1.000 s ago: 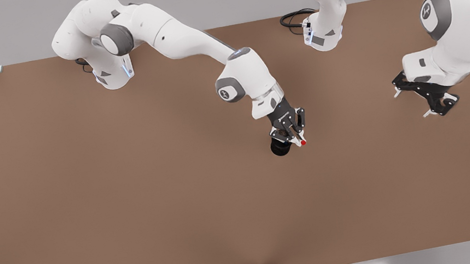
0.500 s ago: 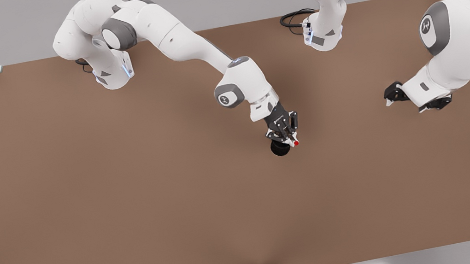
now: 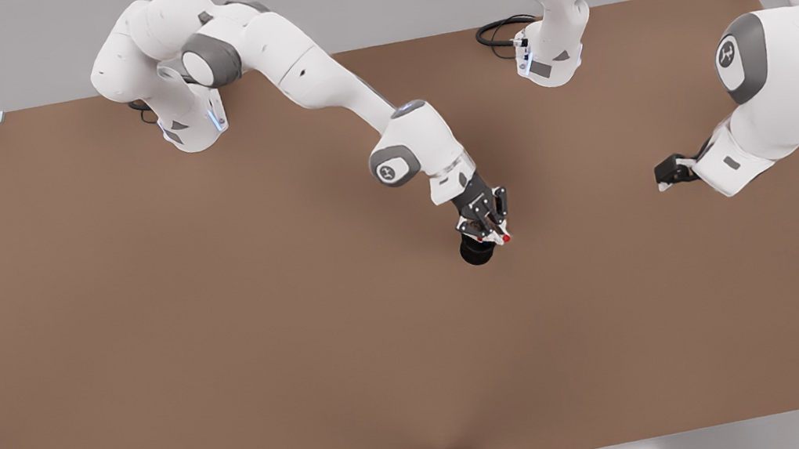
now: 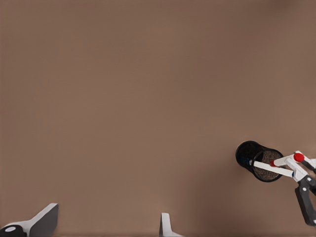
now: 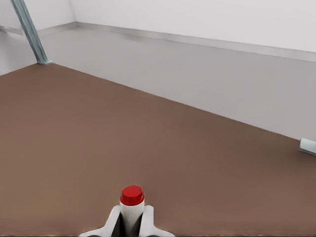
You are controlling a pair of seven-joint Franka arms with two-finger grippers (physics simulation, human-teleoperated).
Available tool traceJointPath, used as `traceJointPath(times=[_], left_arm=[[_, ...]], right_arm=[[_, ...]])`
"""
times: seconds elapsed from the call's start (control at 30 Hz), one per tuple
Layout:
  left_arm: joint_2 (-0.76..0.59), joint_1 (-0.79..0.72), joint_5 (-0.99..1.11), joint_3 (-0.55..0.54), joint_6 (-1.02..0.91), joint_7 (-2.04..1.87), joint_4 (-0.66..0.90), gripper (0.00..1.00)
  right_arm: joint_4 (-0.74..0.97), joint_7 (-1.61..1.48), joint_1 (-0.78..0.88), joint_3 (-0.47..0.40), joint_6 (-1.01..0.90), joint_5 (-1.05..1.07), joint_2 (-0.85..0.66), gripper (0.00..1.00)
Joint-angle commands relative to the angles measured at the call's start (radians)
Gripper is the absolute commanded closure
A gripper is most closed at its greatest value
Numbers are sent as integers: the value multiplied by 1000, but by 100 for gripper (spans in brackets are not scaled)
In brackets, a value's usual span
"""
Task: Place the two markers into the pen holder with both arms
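- Right pincer point(image 3: 489, 231), frame centre, grips the red marker point(image 5: 132, 205) just above the black holder point(image 3: 476, 251) on the brown desk point(image 3: 227, 345).
- Lower the marker upright; release once inside the rim.
- Left pincer point(image 3: 669, 173), frame right, waits with fingers spread, empty.

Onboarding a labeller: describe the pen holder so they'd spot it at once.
On the brown table, near its middle, the right gripper is shut on the red-capped marker; the left gripper waits open at the front view's right. The pen holder is the small black round cup under the marker.
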Motion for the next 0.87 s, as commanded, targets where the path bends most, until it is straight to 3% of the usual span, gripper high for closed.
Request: traceJointPath(times=[0.0,0.03,0.1,0.13,0.2,0.3,0.33,0.37,0.4,0.43,0.47,0.5,0.83], left_arm=[[-1,2,0,0,4,-172,0,0],[-1,2,0,0,4,-172,0,0],[-1,0,0,0,4,-172,0,0],[-1,0,0,0,4,-172,0,0],[-1,-1,0,0,4,-173,0,0],[-1,-4,0,0,3,-172,0,0],[-1,-6,2,0,3,-170,0,0],[1,-6,2,0,3,-170,0,0],[8,-7,0,0,-5,-172,-1,0],[10,-7,0,0,-8,-172,-1,0],[13,-4,2,0,-12,-172,-3,0],[13,-6,2,0,-12,-172,-3,0],[87,-21,20,-2,-9,-178,51,0]], right_arm=[[-78,40,7,-2,95,-1,-8,16],[-115,38,33,-15,98,1,-28,0],[-108,31,22,-20,77,2,-64,0],[-105,26,14,-19,-23,2,-124,0],[-97,-31,-41,-12,-349,2,-274,0],[-83,-213,-213,-12,-881,228,-520,0],[-95,-267,-308,-9,-1085,269,-618,0],[-152,-403,-418,-6,-1173,301,-684,0],[-243,-535,-594,79,-1221,304,-787,0],[-299,-571,-815,253,-1232,292,-833,0],[-338,-574,-924,345,-1259,289,-836,0],[-338,-630,-969,376,-1284,288,-836,0],[-306,-775,-1035,371,-1267,291,-781,0]])
